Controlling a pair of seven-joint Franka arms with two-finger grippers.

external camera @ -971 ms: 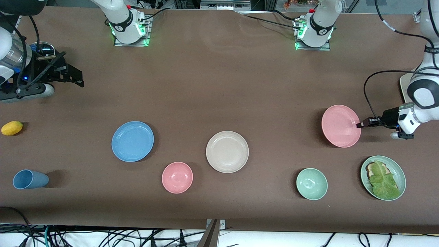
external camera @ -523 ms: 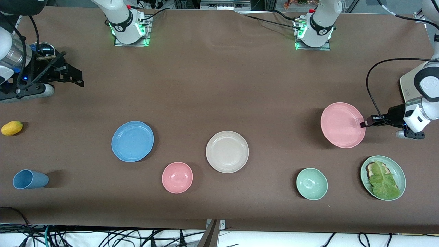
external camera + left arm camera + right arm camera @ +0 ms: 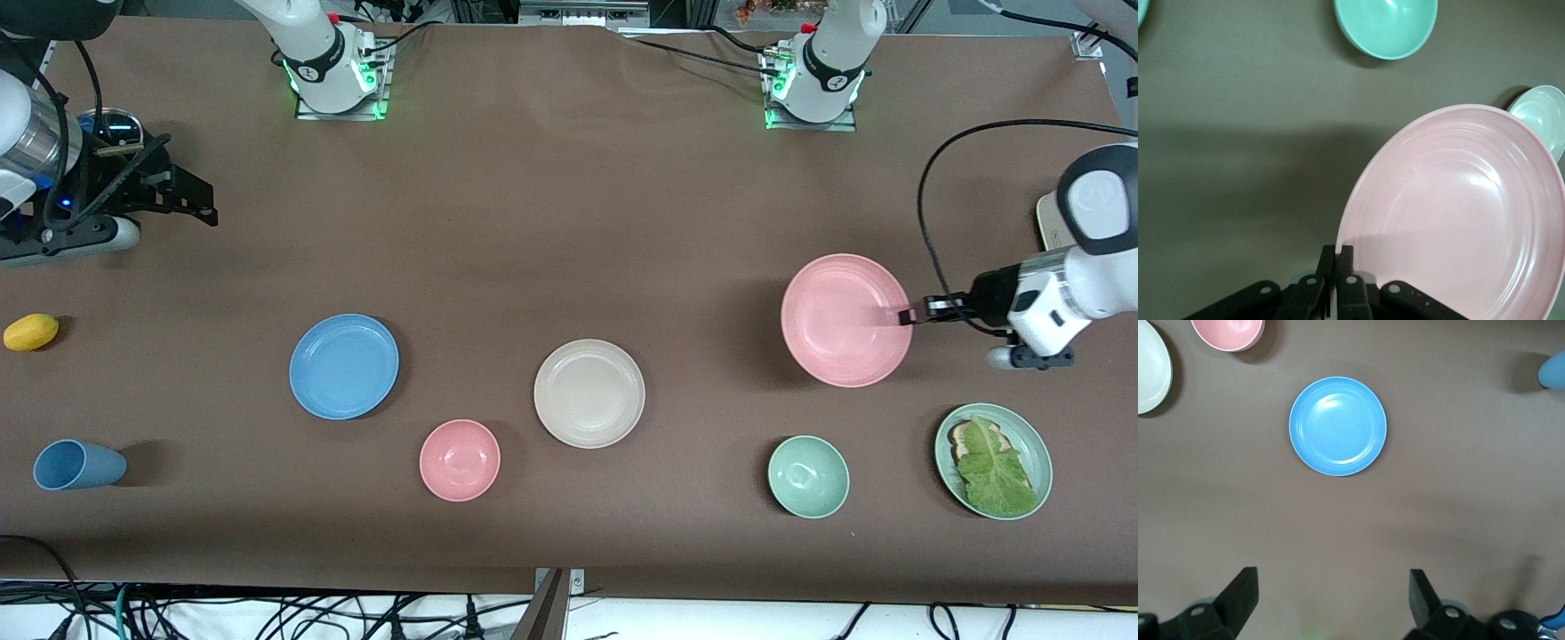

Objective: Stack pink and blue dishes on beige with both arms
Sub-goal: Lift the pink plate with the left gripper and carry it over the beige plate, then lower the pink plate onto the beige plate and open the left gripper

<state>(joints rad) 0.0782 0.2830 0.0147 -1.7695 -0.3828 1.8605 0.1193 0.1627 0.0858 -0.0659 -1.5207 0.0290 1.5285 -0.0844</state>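
Left wrist view: left gripper (image 3: 1336, 267) pinched tight on the rim of the flat round pale pink matte plate (image 3: 1458, 213), plate lifted off the table and tilted, hanging over bare brown table (image 3: 533, 222) toward the left arm's end; same hold seen in front view, left gripper (image 3: 911, 315) on plate edge (image 3: 845, 320). Right gripper (image 3: 1331, 593) jaws spread wide, nothing in them, hovering over bare table away from the flat round sky-blue matte plate (image 3: 1337, 426), arm waiting; in front view it sits at the right arm's end (image 3: 182, 200). Blue plate (image 3: 344, 365) lies flat on table; round cream-beige matte plate (image 3: 589, 393) lies flat mid-table, nothing stacked on it yet. Handling guess: plates look stiff, light, plastic-like, matte so not too slippery, but a one-sided rim pinch lets them sag or swing; take hold at the raised rim, edge only, since they lie too flat for anything else. Counts: three flat plates (one pink, one blue, one beige), one small pink bowl (image 3: 460, 460), one mint-green bowl (image 3: 808, 476), one green plate with lettuce and bread (image 3: 993, 460), one blue cup (image 3: 76, 464) on its side, one yellow lemon-like fruit (image 3: 31, 332), two arms.
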